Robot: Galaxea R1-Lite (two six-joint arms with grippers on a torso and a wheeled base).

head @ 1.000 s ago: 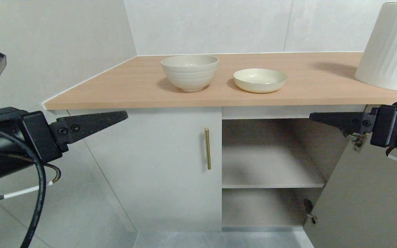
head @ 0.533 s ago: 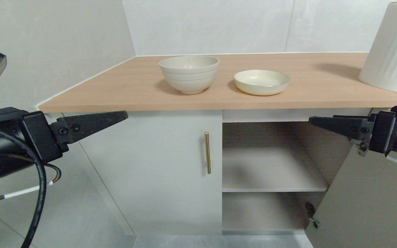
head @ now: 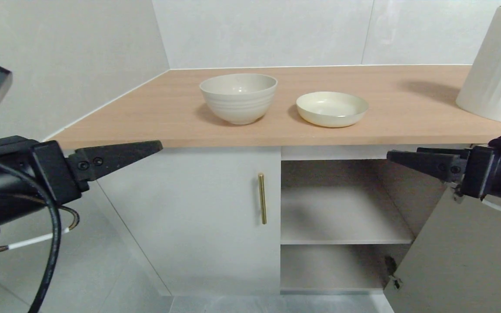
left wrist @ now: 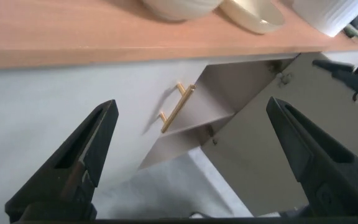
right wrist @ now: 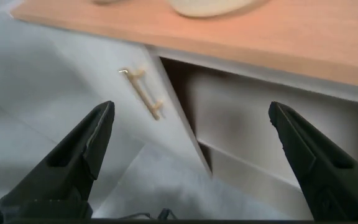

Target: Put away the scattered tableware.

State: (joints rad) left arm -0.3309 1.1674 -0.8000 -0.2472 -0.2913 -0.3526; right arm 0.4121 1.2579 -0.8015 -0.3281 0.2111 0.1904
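A white ribbed container [head: 489,65] stands at the wooden countertop's [head: 407,111] right end.

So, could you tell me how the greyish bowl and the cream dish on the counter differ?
The greyish-white round bowl is deep and tall; the cream round dish is shallow and low. The bowl has ribbed rings on its side; the dish is plain. Both stand upright and empty on the wooden countertop.

Left gripper [left wrist: 191,104] and right gripper [right wrist: 191,107], jaws wide apart, apparently level.
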